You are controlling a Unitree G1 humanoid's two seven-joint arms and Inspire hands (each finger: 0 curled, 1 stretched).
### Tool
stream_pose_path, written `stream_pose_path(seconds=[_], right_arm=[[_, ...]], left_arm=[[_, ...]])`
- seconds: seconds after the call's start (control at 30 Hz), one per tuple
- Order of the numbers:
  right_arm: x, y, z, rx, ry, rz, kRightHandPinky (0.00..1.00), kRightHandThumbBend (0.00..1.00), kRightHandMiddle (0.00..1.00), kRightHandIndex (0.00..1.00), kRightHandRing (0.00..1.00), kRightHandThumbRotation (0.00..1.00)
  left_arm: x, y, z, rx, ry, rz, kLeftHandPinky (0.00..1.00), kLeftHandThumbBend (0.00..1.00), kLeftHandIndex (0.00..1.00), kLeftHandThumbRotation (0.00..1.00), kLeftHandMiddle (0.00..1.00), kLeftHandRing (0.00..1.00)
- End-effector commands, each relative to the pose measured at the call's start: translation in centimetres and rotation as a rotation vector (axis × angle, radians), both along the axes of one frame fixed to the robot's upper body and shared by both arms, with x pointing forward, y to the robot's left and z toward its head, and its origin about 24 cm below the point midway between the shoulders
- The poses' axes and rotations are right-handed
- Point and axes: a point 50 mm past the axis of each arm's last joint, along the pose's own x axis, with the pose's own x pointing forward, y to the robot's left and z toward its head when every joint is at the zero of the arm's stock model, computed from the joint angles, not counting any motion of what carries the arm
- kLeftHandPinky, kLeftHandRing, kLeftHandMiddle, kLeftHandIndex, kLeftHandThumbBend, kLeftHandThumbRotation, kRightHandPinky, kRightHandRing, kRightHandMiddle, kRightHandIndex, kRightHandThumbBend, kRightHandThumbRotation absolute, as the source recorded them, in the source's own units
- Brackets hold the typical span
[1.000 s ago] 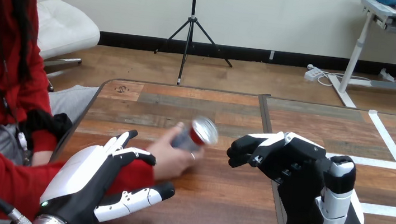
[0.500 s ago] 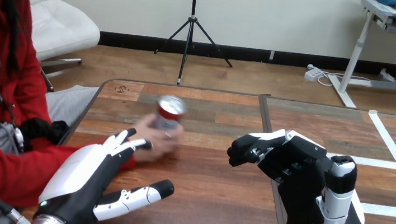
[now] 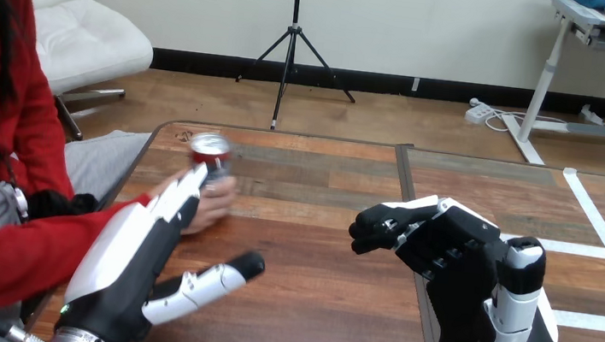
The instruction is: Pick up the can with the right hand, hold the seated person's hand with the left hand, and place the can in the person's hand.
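Note:
The red and silver can (image 3: 210, 154) is gripped in the person's hand (image 3: 214, 199) above the table's left part. In front of that hand my left hand (image 3: 137, 260) is open, its fingers straight and its thumb spread to the right, and it hides part of the person's hand and sleeve. I cannot tell whether they touch. My right hand (image 3: 453, 257) hovers at the lower right with its fingers curled and nothing in them, well apart from the can.
The wooden table (image 3: 324, 251) has a seam down its middle and white tape lines (image 3: 602, 227) on the right half. The person sits at the left edge.
The person's hand has carried the can leftward and away from my right hand, to where my left hand's fingers partly hide it. My left hand rose a little. My right hand has stayed in place.

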Motion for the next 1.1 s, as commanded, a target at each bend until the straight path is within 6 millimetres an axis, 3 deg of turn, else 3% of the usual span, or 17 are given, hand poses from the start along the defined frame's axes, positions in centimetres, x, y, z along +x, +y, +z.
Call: stream_pose_path(seconds=[0.0, 0.33, 0.6, 0.63, 0.87, 1.07], right_arm=[[0.6, 0.0, 0.5, 0.000, -0.025, -0.027, 0.59, 0.88, 0.65, 0.66, 0.64, 1.00], [0.6, -0.3, -0.1, -0.010, 0.031, -0.041, 0.63, 0.88, 0.75, 0.78, 0.72, 1.00], [0.6, -0.3, -0.5, -0.013, 0.074, -0.049, 0.70, 0.88, 0.82, 0.85, 0.80, 1.00], [0.5, -0.3, -0.7, -0.015, 0.088, -0.058, 0.74, 0.89, 0.86, 0.88, 0.84, 1.00], [0.5, -0.1, -1.3, -0.035, 0.103, -0.096, 0.84, 0.88, 0.89, 0.96, 0.89, 1.00], [0.4, 0.1, -1.5, -0.043, 0.104, -0.115, 0.87, 0.87, 0.91, 0.94, 0.91, 1.00]], left_arm=[[0.4, -0.2, 0.5, -0.110, -0.073, 0.021, 0.95, 0.87, 1.00, 1.00, 0.97, 0.97], [-0.2, -0.6, 0.4, -0.269, -0.139, -0.007, 0.89, 0.82, 1.00, 1.00, 0.93, 0.95], [-0.8, -0.8, 0.4, -0.325, -0.159, -0.033, 0.99, 0.81, 1.00, 0.99, 0.88, 0.92], [-1.2, -1.1, 0.3, -0.372, -0.153, -0.059, 1.00, 0.81, 1.00, 0.97, 0.86, 0.91], [-2.3, -2.1, -0.2, -0.479, -0.101, -0.132, 0.86, 0.82, 0.99, 0.97, 0.85, 0.87], [-2.9, -2.8, -0.6, -0.577, -0.057, -0.183, 0.90, 0.83, 0.97, 0.98, 0.86, 0.89]])
